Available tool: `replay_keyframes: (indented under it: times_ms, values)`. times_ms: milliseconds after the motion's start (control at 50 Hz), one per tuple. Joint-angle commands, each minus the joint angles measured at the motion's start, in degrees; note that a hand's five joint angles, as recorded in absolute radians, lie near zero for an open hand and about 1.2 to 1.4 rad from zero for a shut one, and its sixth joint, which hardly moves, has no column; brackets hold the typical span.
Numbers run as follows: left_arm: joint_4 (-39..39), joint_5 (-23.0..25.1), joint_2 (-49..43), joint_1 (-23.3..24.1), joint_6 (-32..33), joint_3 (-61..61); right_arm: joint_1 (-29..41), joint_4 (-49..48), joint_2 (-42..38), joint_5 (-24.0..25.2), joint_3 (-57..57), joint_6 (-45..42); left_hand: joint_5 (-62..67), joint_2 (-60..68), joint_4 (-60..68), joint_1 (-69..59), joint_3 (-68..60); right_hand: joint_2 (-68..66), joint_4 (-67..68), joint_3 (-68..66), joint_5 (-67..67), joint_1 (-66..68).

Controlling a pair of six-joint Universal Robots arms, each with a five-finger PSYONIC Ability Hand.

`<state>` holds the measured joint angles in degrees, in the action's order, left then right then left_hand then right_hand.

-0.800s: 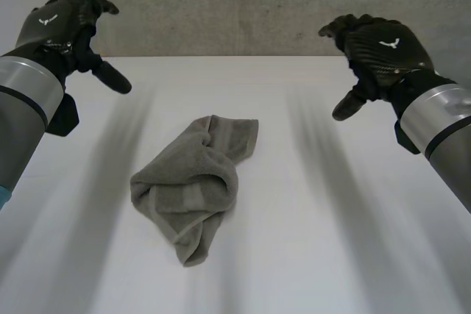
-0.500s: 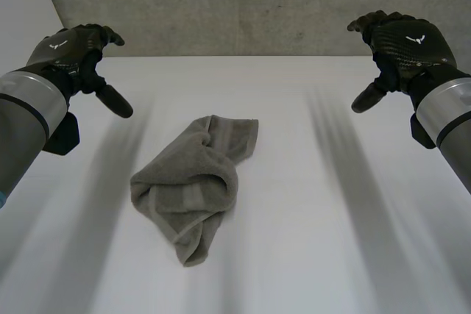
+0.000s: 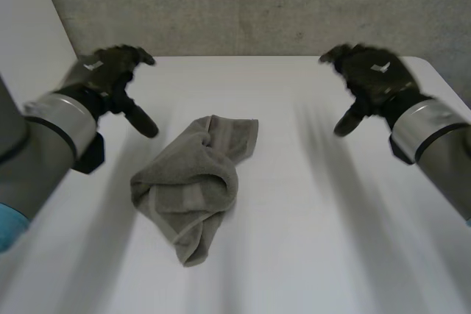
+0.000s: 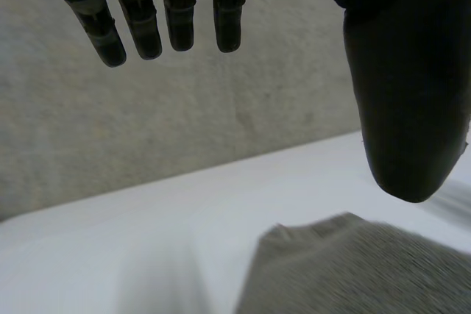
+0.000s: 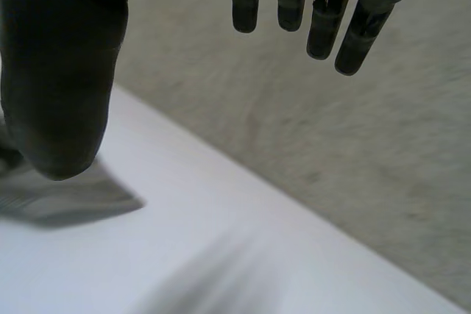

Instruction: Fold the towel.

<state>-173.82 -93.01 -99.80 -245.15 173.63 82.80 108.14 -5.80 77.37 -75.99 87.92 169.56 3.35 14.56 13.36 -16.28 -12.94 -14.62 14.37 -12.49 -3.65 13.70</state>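
My left hand [image 3: 109,77] hangs above the worktop [image 3: 324,218], fingers straight and spread away from the thumb, gripping nothing. In my left wrist view the nearest corner of the towel [image 3: 193,182] lies just under the thumb, not touching it. My right hand [image 3: 368,77] mirrors this on the other side, also released and empty, and well apart from the cloth. I judge that I hold both hands wide and palm-down so either can drop onto an edge.

Between them the towel lies on the white worktop, nearer my left hand, bunched into a rumpled heap. One flatter corner points toward the far wall [image 3: 243,5] and a narrow tail trails toward me. No fold is made yet. With the cloth this crumpled, I judge it needs spreading flat first, which means finding two corners.
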Motion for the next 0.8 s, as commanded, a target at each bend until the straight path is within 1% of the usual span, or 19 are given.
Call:
replay_keyframes:
  times_ms: [20, 40, 60, 140, 180, 220, 240, 260, 280, 300, 320, 340, 360, 420, 560, 620, 720, 780, 800]
  values:
    - [-4.25, -0.16, -5.85, 4.24, 0.13, 2.37, 0.93, -0.35, -10.38, 7.78, 0.59, -4.67, -1.11, -2.33, -3.36, 4.05, 2.94, 4.62, -4.37, 2.49, 3.65, -3.7]
    - [-5.12, -0.16, -7.24, 5.2, 0.13, 2.8, 0.93, -0.35, -10.4, 7.79, 0.59, -4.67, -1.45, -2.66, -3.36, 4.38, 2.94, 4.62, -4.37, 2.49, 3.65, -3.7]
    - [-5.74, -0.24, -8.73, 6.08, 0.3, 3.16, 1.02, -0.53, -12.31, 8.14, 0.24, -4.93, -1.78, -3.0, -3.36, 4.72, 2.94, 4.62, -4.37, 2.49, 3.65, -3.7]
    - [-6.97, -0.25, -11.63, 7.22, 1.35, 3.33, 1.73, -1.76, -15.5, 8.32, -1.08, -4.32, -2.12, -3.34, -3.36, 5.06, 2.94, 4.62, -4.37, 2.49, 3.65, -3.7]
    - [-7.42, -0.33, -12.79, 7.49, 2.41, 3.42, 3.65, -4.47, -17.42, 8.32, -3.01, -3.97, -1.45, -2.67, -3.36, 4.39, 2.94, 4.62, -4.37, 2.49, 3.65, -3.7]
    - [-8.03, -0.6, -14.19, 7.84, 5.04, 3.42, 4.44, -5.87, -18.04, 8.14, -3.89, -3.88, 1.23, 0.01, -3.36, 1.71, 2.94, 4.62, -4.37, 2.49, 3.65, -3.7]
    - [-8.03, -0.6, -14.2, 7.84, 5.05, 3.42, 4.45, -5.89, -18.05, 8.14, -3.9, -3.88, 1.24, 0.03, -3.36, 1.7, 2.94, 4.62, -4.37, 2.49, 3.65, -3.7]
    - [-8.12, -0.68, -14.81, 8.1, 6.62, 3.42, 5.15, -7.72, -19.18, 7.79, -5.29, -3.71, 8.74, 7.52, -3.36, -5.8, 2.94, 4.62, -4.37, 2.49, 3.65, -3.7]
    - [-8.12, -0.69, -14.81, 8.11, 6.63, 3.42, 5.15, -7.73, -19.19, 7.79, -5.3, -3.71, 8.81, 7.59, -3.36, -5.87, 2.94, 4.62, -4.37, 2.49, 3.65, -3.7]
    - [-8.12, -0.69, -15.07, 8.11, 7.85, 3.42, 6.02, -8.69, -21.1, 7.53, -7.39, -2.92, 39.12, 37.9, -3.36, -36.18, 2.94, 4.62, -4.37, 2.49, 3.65, -3.7]
    - [-8.21, -0.6, -14.99, 8.11, 8.12, 3.6, 7.34, -8.79, -23.47, 7.53, -10.11, -2.22, 63.9, 62.69, -3.36, -60.97, 2.94, 4.62, -4.37, 2.49, 3.65, -3.7]
    - [-8.21, -0.6, -14.99, 8.11, 8.13, 3.6, 7.35, -8.79, -23.5, 7.53, -10.14, -2.21, 64.15, 62.93, -3.36, -61.21, 2.94, 4.62, -4.37, 2.49, 3.65, -3.7]
    - [-8.29, -0.51, -14.73, 8.11, 8.21, 3.95, 8.48, -8.44, -25.24, 7.61, -12.66, -1.78, 66.63, 65.41, -3.36, -63.69, 2.94, 4.62, -4.37, 2.49, 3.65, -3.7]
    - [-8.73, -0.51, -14.11, 7.84, 8.65, 4.91, 9.72, -7.04, -27.53, 7.62, -16.01, -1.77, 66.65, 65.44, -3.36, -63.72, 2.94, 4.62, -4.37, 2.49, 3.65, -3.7]
    - [-10.4, 0.02, -11.21, 7.4, 8.74, 9.22, 10.78, -5.54, -28.77, 7.44, -18.05, -1.77, 66.65, 65.44, -3.36, -63.72, 2.94, 4.62, -4.37, 2.49, 3.65, -3.7]
    - [-13.64, 1.15, -9.28, 7.58, 8.83, 11.24, 11.3, -5.36, -28.24, 7.44, -17.35, -1.77, 66.65, 65.44, -3.36, -63.72, 2.94, 4.62, -4.37, 2.49, 3.65, -3.7]
    - [-15.94, 2.3, -8.83, 7.58, 8.83, 10.46, 10.43, -5.27, -25.87, 7.53, -14.27, -1.77, 66.65, 65.44, -3.36, -63.72, 2.94, 4.62, -4.37, 2.49, 3.65, -3.7]
    - [-16.64, 2.39, -9.62, 7.67, 8.92, 8.62, 8.23, -5.36, -23.23, 7.53, -11.72, -2.21, 66.65, 65.44, -3.36, -63.72, 2.94, 4.62, -4.37, 2.49, 3.65, -3.7]
    - [-16.82, 2.39, -9.89, 8.01, 9.18, 7.3, 6.23, -5.36, -21.49, 7.53, -10.41, -2.21, 66.65, 65.44, -3.36, -63.72, 2.94, 4.62, -4.37, 2.49, 3.65, -3.7]
